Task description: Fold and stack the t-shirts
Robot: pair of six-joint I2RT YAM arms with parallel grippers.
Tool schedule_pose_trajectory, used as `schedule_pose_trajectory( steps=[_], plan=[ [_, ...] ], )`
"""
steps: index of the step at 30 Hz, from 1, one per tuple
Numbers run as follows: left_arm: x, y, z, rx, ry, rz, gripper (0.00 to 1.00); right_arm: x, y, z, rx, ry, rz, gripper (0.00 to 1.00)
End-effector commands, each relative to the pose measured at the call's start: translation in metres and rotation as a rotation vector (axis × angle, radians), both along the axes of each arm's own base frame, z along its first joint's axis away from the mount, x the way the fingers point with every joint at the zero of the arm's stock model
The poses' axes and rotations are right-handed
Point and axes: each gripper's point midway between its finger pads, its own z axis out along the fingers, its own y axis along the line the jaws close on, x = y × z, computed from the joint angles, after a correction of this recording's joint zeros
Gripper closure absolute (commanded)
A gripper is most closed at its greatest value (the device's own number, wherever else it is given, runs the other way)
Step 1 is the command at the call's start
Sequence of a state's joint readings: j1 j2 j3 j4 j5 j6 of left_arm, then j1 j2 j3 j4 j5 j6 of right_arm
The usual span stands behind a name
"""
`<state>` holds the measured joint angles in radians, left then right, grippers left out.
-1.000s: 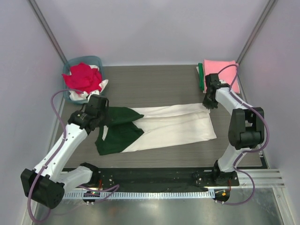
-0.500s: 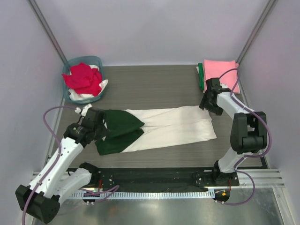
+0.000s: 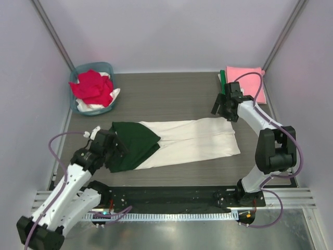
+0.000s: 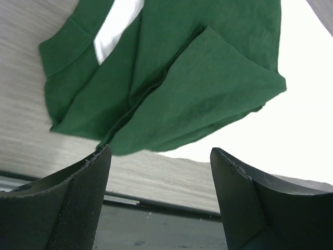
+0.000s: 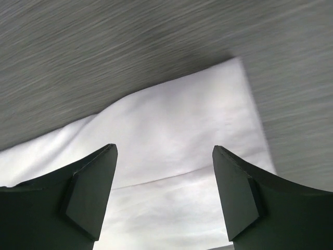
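1. Top view, room: pale lilac walls [image 3: 166, 31] on three sides, with metal posts [image 3: 53, 35] at the far corners. The desk [image 3: 166, 96] is dark grey wood-grain. A perforated metal rail [image 3: 171, 214] runs along the near edge.
2. Top view, corners: a teal basket [image 3: 99, 65] sits far left. It holds a crumpled red t-shirt [image 3: 92, 87], and a white t-shirt [image 3: 115, 94] spills at its right rim. Far right, a folded pink t-shirt [image 3: 247, 78] lies flat with a green t-shirt [image 3: 222, 82] edge just beside it on the left.
3. Top view, work item: the cream t-shirt [image 3: 192, 138] lies mid-desk, running left to right, folded into a long strip. The green sleeves [image 3: 132, 146] are tucked in at the left end and the hem is at the right. It lies mostly flat with a few soft creases.
4. Top view, claws: the left claw [image 3: 117, 151] is at the green end. The right claw [image 3: 219, 108] is over the far right corner of the hem. Neither touches the cloth.
5. Left wrist: the left claw [image 4: 160, 151] is wide, with nothing between its fingers. The green sleeves [image 4: 197, 88] are layered in overlapping folds with a cream sliver showing between them. The cream t-shirt [image 4: 291, 130] body looks washed-out white. The striped desk [image 4: 31, 130] is on the left.
6. Right wrist: the right claw [image 5: 164, 148] is wide and holds nothing. The cream t-shirt [image 5: 177, 135] corner lies on the grey desk [image 5: 104, 47], with one fold line across it. The frame is slightly blurred.
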<state>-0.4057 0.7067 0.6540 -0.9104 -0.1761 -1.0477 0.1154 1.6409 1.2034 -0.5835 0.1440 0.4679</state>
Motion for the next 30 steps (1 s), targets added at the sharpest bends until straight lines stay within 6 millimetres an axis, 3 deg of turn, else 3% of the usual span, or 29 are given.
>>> schedule_pose_trajectory(
  steps=[1, 9, 14, 16, 18, 19, 20, 21, 22, 24, 25, 26, 27, 30],
  plan=[
    [0.036, -0.018, 0.012, -0.028, -0.064, -0.016, 0.23, 0.014, 0.05, 0.013, 0.137, -0.058, 0.158, 0.2],
    [0.087, -0.032, -0.036, 0.055, 0.033, -0.004, 0.23, -0.011, 0.048, -0.058, 0.119, 0.128, 0.171, 0.22],
    [0.105, -0.038, -0.059, 0.093, 0.091, -0.011, 0.23, -0.034, 0.04, -0.078, 0.093, 0.192, 0.147, 0.23],
    [0.112, -0.036, -0.073, 0.137, 0.121, -0.015, 0.23, -0.049, 0.032, -0.085, 0.071, 0.223, 0.102, 0.23],
    [0.129, -0.037, -0.073, 0.164, 0.119, -0.009, 0.23, -0.069, 0.033, -0.094, 0.091, 0.264, 0.086, 0.23],
    [0.132, -0.037, -0.087, 0.189, 0.164, -0.011, 0.23, -0.074, 0.04, -0.09, 0.137, 0.26, 0.095, 0.22],
    [0.147, -0.043, -0.083, 0.2, 0.16, -0.02, 0.23, -0.081, 0.044, -0.09, 0.164, 0.267, 0.087, 0.22],
    [0.154, -0.045, -0.087, 0.212, 0.173, -0.024, 0.23, -0.097, 0.046, -0.097, 0.183, 0.302, 0.083, 0.22],
    [0.174, -0.053, -0.096, 0.224, 0.195, -0.033, 0.23, -0.101, 0.052, -0.09, 0.217, 0.287, 0.091, 0.21],
    [0.191, -0.06, -0.103, 0.254, 0.238, -0.067, 0.22, -0.125, 0.058, -0.095, 0.239, 0.317, 0.078, 0.21],
    [0.225, -0.076, -0.087, 0.234, 0.19, -0.078, 0.21, -0.134, 0.059, -0.095, 0.247, 0.327, 0.065, 0.21],
    [0.227, -0.076, -0.11, 0.265, 0.27, -0.094, 0.21, -0.141, 0.065, -0.087, 0.265, 0.301, 0.065, 0.21],
    [0.238, -0.083, -0.114, 0.274, 0.281, -0.127, 0.21, -0.165, 0.079, -0.095, 0.294, 0.333, 0.058, 0.21],
    [0.294, -0.117, -0.11, 0.244, 0.259, -0.216, 0.19, -0.198, 0.13, -0.085, 0.446, 0.31, 0.068, 0.19]
  ],
)
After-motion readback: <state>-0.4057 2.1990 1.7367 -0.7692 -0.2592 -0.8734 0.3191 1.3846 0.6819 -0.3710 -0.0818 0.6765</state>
